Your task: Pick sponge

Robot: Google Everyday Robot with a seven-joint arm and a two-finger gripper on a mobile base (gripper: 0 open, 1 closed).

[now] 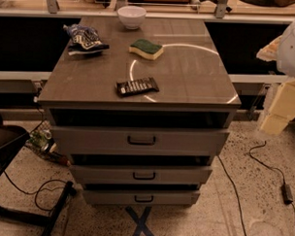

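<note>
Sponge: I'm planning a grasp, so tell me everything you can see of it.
The sponge is a small wavy-sided block, with a dark green scouring top over pale yellow foam. It lies flat, green side up, slanted, on the grey cabinet top, toward the back, nearer the camera than the bowl and apart from it. Only the cabinet top touches it. The gripper is in view.

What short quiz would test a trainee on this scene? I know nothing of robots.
1. True or false: the sponge lies inside the white bowl.
2. Which lies nearest the front edge of the cabinet top? A) sponge B) candy bar wrapper C) snack bag
3. Fill in: the gripper is ___ view.
Key: 1 false; 2 B; 3 in.
</note>
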